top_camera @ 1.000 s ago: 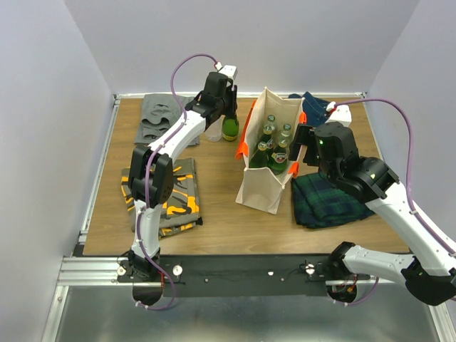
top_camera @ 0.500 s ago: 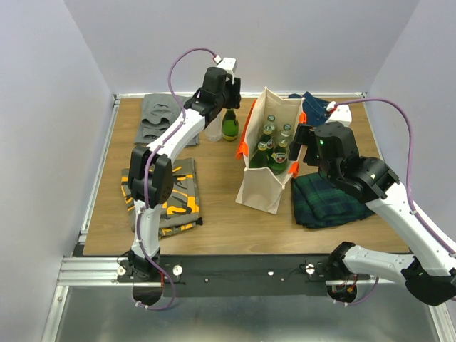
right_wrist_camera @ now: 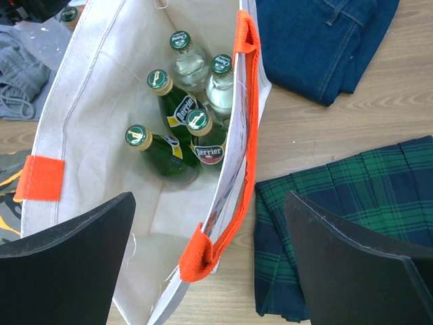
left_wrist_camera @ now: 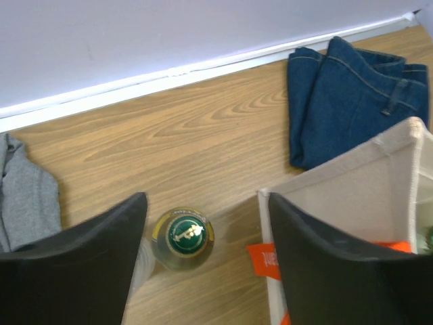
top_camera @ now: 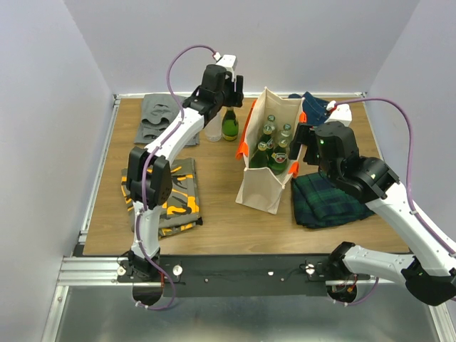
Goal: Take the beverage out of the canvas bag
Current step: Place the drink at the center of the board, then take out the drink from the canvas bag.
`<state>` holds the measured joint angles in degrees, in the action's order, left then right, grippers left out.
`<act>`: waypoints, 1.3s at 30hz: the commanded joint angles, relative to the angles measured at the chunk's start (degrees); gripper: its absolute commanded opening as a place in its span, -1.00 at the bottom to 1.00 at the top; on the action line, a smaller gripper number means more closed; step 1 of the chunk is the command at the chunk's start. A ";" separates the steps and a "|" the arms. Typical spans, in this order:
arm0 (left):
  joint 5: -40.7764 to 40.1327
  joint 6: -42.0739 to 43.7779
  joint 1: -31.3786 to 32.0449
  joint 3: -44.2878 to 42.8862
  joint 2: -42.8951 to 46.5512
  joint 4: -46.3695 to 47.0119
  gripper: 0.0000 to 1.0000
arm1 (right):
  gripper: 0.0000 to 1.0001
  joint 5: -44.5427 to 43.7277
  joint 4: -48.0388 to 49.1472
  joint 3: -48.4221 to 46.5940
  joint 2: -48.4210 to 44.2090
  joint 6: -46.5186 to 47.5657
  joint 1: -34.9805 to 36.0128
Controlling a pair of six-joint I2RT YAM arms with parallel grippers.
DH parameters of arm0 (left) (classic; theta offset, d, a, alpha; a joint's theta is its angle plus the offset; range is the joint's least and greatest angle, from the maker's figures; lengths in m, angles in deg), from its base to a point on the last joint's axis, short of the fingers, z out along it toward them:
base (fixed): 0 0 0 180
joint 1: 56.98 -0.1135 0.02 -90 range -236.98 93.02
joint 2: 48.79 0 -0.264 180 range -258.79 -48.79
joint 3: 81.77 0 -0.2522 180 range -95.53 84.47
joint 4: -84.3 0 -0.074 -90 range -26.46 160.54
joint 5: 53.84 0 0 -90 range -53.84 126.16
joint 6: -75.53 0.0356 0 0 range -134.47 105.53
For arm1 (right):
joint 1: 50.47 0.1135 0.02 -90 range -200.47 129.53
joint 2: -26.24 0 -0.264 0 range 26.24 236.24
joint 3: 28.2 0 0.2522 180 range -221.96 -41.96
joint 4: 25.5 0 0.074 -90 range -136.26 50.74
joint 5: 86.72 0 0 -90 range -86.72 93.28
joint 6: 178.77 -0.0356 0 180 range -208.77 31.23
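Straddling bottle (left_wrist_camera: pixel 180 237) (green): left tool (left_wrist_camera: pixel 205 210)

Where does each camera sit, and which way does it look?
Top external: above and behind the arm bases, looking down and forward over the table; both arms show.
Left wrist: on the left hand, looking down at a green bottle standing on the table; its two open fingers show.
Right wrist: on the right hand, looking down into the canvas bag at five bottles; its two open fingers show.
Shared: both wrist views show the bag and the blue jeans.
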<state>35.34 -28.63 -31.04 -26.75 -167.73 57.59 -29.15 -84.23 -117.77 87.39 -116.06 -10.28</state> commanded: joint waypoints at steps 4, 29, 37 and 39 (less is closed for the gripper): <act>8.63 -0.44 -0.27 -2.87 7.31 -5.85 0.98 | 1.00 -1.42 0.85 -0.65 0.46 1.45 0.33; 14.01 6.77 12.12 -7.26 17.25 -30.73 0.98 | 1.00 1.41 -2.93 0.14 5.48 6.47 0.33; 11.37 6.24 14.23 -4.54 18.12 -31.08 0.98 | 1.00 -7.92 -2.75 0.31 0.29 3.47 0.33; 11.45 5.89 14.67 -4.36 18.04 -31.34 0.98 | 1.00 -9.75 -3.28 0.31 -0.15 2.08 0.25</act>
<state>48.41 -22.79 -17.58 -31.84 -151.56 27.69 -32.53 -86.05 -117.75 89.00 -110.95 -10.28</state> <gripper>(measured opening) 0.990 0.998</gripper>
